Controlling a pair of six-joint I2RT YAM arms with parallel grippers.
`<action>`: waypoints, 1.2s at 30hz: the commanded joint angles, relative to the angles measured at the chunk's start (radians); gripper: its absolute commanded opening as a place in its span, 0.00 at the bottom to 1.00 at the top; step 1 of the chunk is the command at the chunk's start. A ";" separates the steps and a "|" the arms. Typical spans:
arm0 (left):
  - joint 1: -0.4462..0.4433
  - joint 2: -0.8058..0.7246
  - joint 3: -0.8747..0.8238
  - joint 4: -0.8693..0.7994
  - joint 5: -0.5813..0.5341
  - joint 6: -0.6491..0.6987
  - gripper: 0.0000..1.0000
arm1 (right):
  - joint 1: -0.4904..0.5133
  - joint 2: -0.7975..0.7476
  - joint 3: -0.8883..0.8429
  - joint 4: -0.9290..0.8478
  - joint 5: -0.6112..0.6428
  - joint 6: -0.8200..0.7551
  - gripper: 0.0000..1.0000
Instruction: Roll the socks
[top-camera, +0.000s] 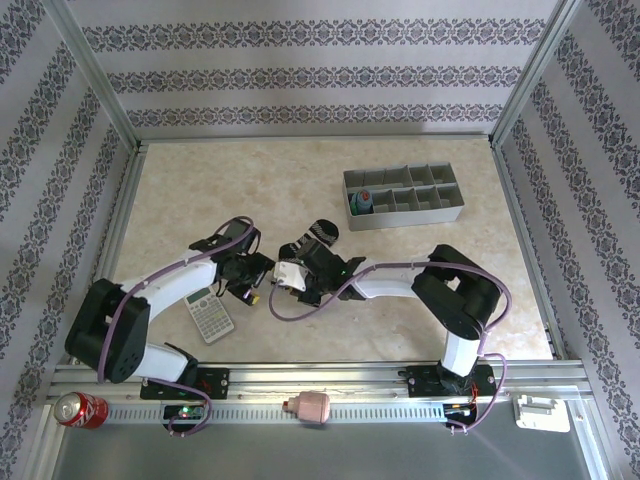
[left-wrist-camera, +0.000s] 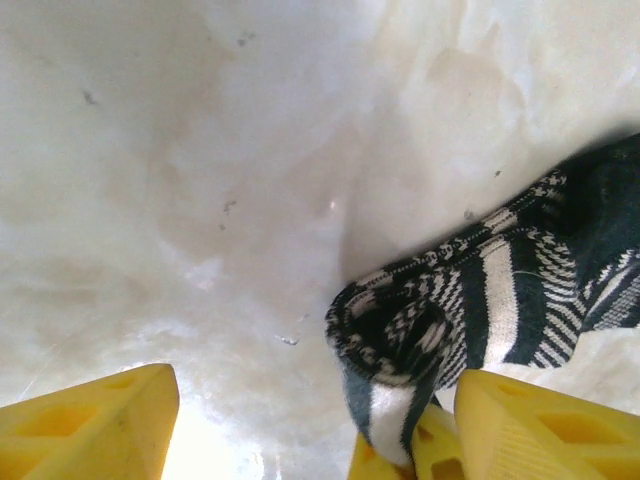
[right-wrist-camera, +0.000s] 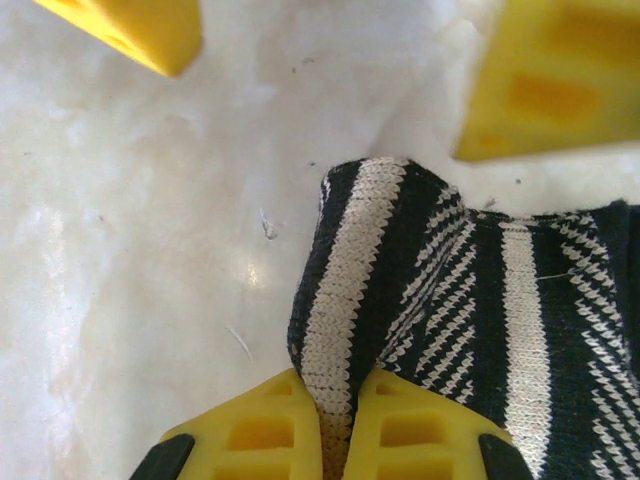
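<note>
While lying crumpled mid-table on the glossy marbled tabletop, pinched at a ribbed knit fold by the closed right gripper: the black-and-white striped sock. Alongside, yellow-wedged left gripper spread wide.

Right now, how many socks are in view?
2: a black-and-white striped fabric sock pinched by the right gripper; a blue-grey, orange sock in the grey divided tray's left end.
</note>
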 joint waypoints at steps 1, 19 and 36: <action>0.018 -0.041 -0.038 0.030 -0.028 -0.052 0.73 | -0.018 0.053 -0.006 -0.184 -0.134 0.069 0.00; -0.067 -0.030 -0.181 0.424 0.006 -0.044 0.58 | -0.211 0.255 0.166 -0.340 -0.639 0.356 0.00; -0.123 0.108 -0.104 0.099 -0.011 -0.116 0.00 | -0.221 0.183 0.145 -0.319 -0.570 0.312 0.22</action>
